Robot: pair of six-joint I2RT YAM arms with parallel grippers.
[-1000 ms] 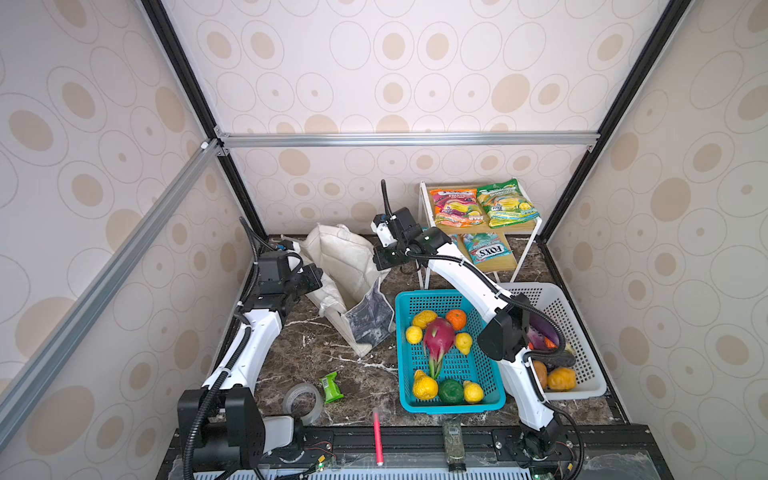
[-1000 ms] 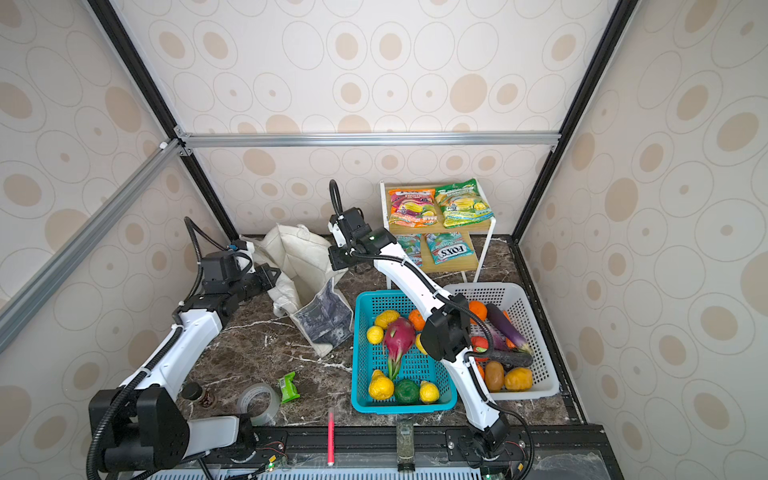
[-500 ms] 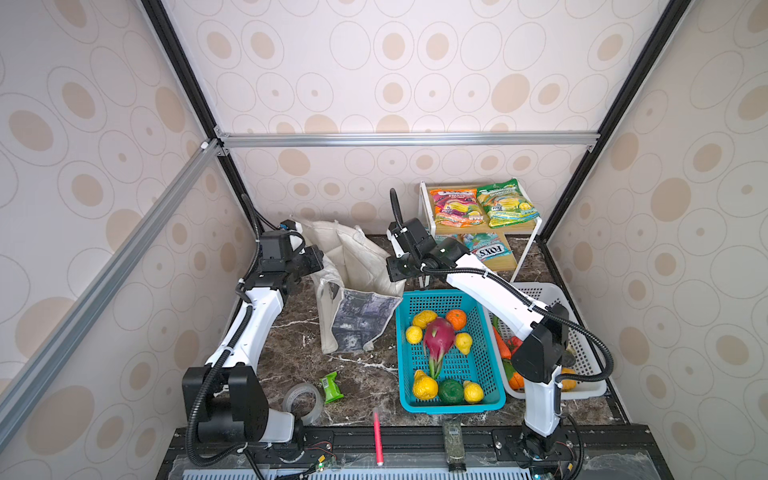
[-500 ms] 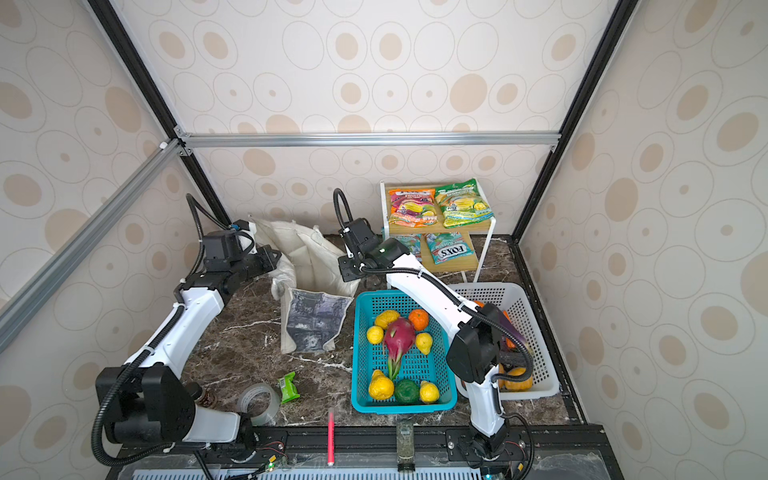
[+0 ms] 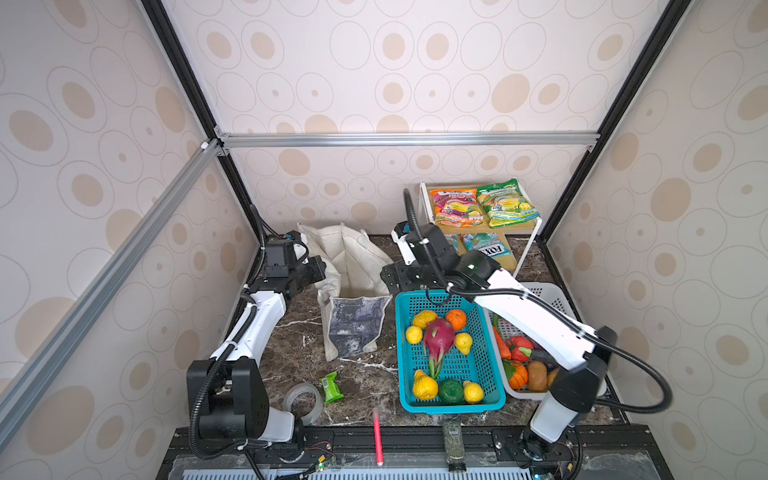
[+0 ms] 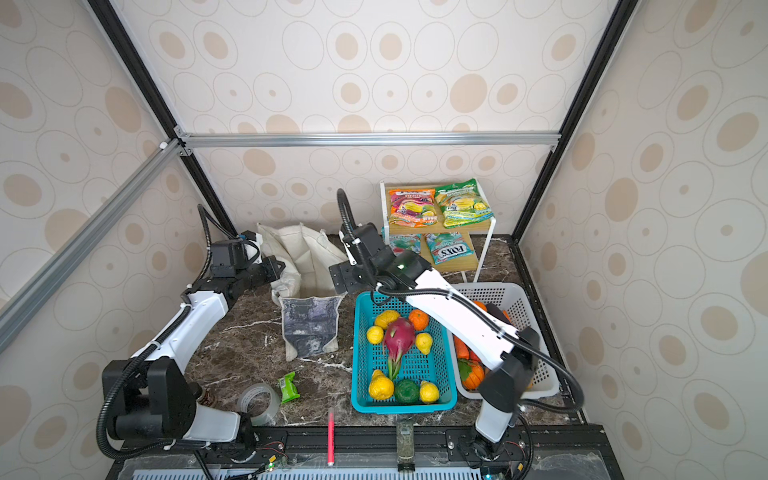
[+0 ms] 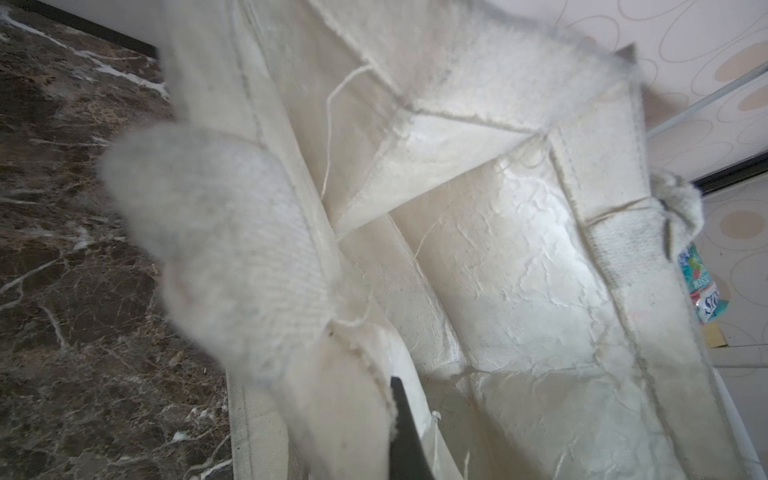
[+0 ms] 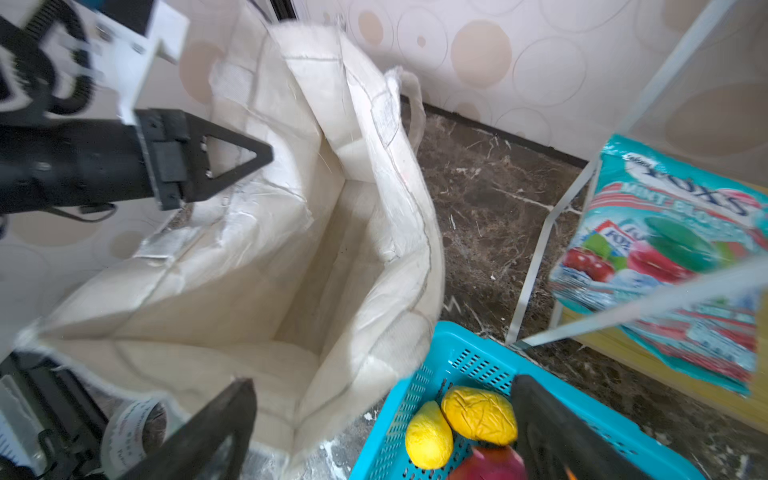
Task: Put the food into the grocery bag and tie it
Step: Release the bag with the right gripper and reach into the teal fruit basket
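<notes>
1. The left tool [image 5: 321, 270] is clamping shut on the left rim of the grocery bag [image 5: 357, 257], with cream cloth bunching over its fingers.
2. The right tool [image 8: 382, 382] is hanging with its jaws wide and gripping nothing. It is hovering where the bag's right rim is meeting the far corner of the teal basket [image 5: 400, 353].
3. The bag's mouth is gaping between the two tools, showing pale creased lining, and its printed panel is facing the front.
4. Bare marble tabletop [image 5: 291, 353] is lying open in front of the bag and left of the teal basket. A tape roll [image 5: 303, 403] and a small green packet [image 5: 331, 386] are sitting near the front edge.
5. The teal basket is holding a pink dragon fruit [image 5: 438, 336], a dark green round fruit [image 5: 451, 390], an orange and several yellow fruits, all just in front of the right tool.
6. The white basket [image 5: 548, 291], just beside the teal one, is holding more toy produce and is partly hidden by the right arm.
7. An orange-pink packet [image 5: 455, 208] and a green-yellow packet [image 5: 507, 203] are lying on the white shelf [image 5: 536, 232], behind the right tool.
</notes>
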